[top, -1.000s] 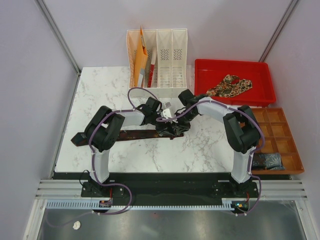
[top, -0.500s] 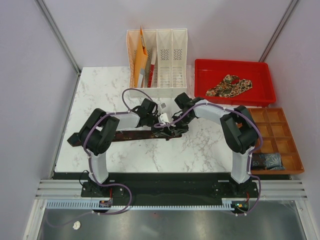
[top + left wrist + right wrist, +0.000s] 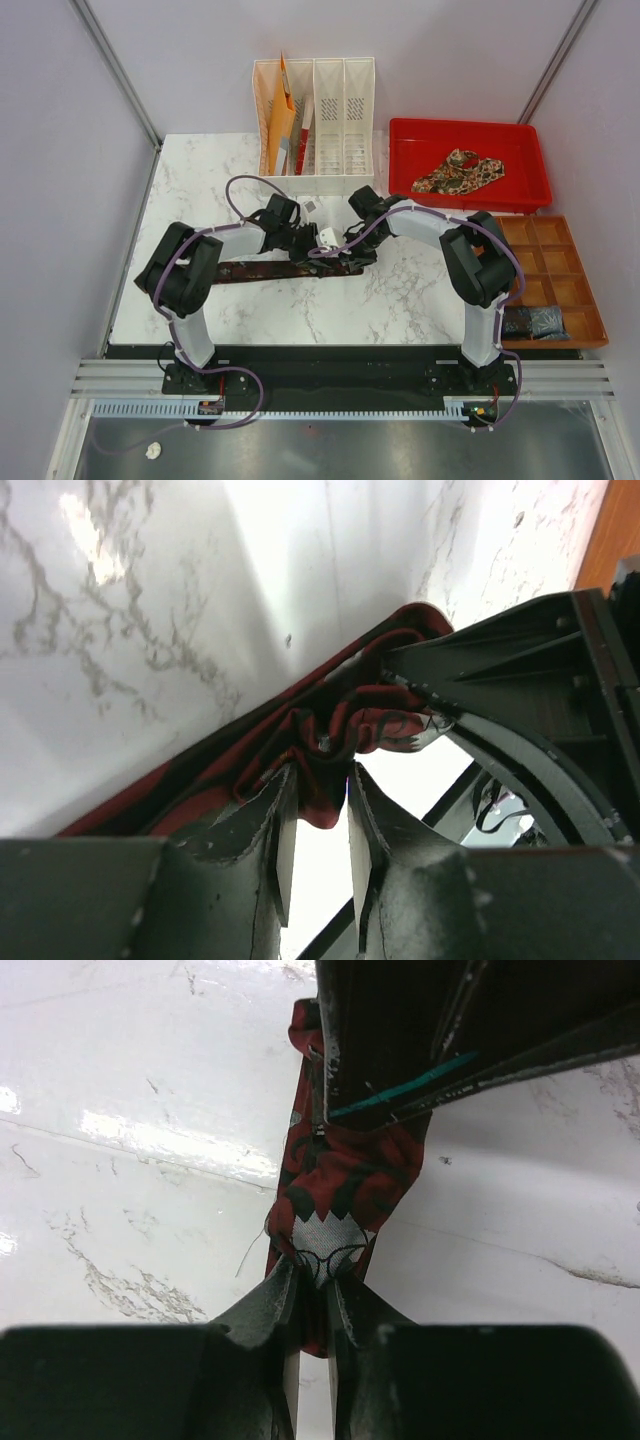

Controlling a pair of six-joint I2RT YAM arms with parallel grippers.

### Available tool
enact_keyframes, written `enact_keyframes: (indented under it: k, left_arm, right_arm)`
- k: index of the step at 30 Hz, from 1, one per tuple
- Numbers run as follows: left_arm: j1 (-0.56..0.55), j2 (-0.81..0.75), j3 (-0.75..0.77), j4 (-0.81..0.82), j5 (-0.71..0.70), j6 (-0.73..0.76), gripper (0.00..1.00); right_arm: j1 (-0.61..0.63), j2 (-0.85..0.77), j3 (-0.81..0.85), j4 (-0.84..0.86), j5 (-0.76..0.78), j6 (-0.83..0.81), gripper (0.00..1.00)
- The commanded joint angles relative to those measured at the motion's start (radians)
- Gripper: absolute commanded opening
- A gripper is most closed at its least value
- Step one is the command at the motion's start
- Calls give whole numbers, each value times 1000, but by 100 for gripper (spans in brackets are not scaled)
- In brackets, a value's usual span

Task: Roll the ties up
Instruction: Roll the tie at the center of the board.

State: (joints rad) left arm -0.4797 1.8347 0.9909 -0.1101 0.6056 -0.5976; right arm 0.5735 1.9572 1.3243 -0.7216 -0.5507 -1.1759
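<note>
A dark maroon tie (image 3: pixel 250 270) lies across the marble table, its right end bunched into loose folds. My left gripper (image 3: pixel 322 252) is slightly open around those folds; in the left wrist view the red and black fabric (image 3: pixel 322 770) sits between my fingers (image 3: pixel 283 825). My right gripper (image 3: pixel 352 256) faces it from the right and is shut on the same bunch, by the grey label (image 3: pixel 325 1235). In the right wrist view the gripper (image 3: pixel 313 1295) pinches the tie end (image 3: pixel 345 1175). A tan paisley tie (image 3: pixel 460 170) lies in the red tray (image 3: pixel 405 160).
A white file holder (image 3: pixel 330 120) with orange folders (image 3: pixel 280 115) stands at the back. An orange compartment tray (image 3: pixel 555 265) sits at the right with dark items (image 3: pixel 535 322) in its near cell. The table's front edge runs just before the arm bases.
My left arm has swung left, its elbow and wrist both shifting that way. The right gripper has stayed almost in place. The left gripper has opened slightly, and the right has closed on the bunched tie end.
</note>
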Motion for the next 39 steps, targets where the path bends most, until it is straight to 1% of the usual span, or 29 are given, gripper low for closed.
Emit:
enact_keyframes:
  k: [1,7,10,12,15,16,18,20,26,29,32,35,39]
  left_arm:
    - [1,-38,26,-72,-29,36,33]
    - [0,-19,51,-138,-86,59,31]
    - [-5,-2,61,-142,-101,74,26]
    - [-8,21,71,-142,-96,76,21]
    - [-11,40,74,-143,-98,76,14]
    - [-11,52,74,-145,-99,78,13]
    - [-11,57,72,-145,-99,78,10]
    - [-11,66,69,-146,-95,73,9]
    - [-11,90,74,-140,-92,70,8]
    - [-11,98,75,-134,-86,64,8]
    - [-11,101,75,-131,-78,55,7]
    - [-11,107,75,-129,-72,51,7]
    - [-11,116,77,-125,-61,48,7]
  right_arm:
    - [2,17,-22,-19,25,-24,0]
    - [-18,-20,-14,-27,-49,-19,0]
    - [-34,-40,15,-53,-96,-10,1]
    - [-38,-50,27,-73,-121,-8,5]
    - [-38,-66,56,-75,-193,19,8]
    - [-37,-66,65,-76,-219,45,11]
    - [-35,-57,88,-69,-239,64,20]
    - [-31,-58,95,-44,-258,87,25]
    - [-1,-40,102,2,-261,122,38]
    - [14,-29,104,31,-265,147,42]
    - [31,-20,96,54,-255,156,42]
    - [45,-4,92,74,-230,163,44]
    - [71,20,76,125,-155,200,47]
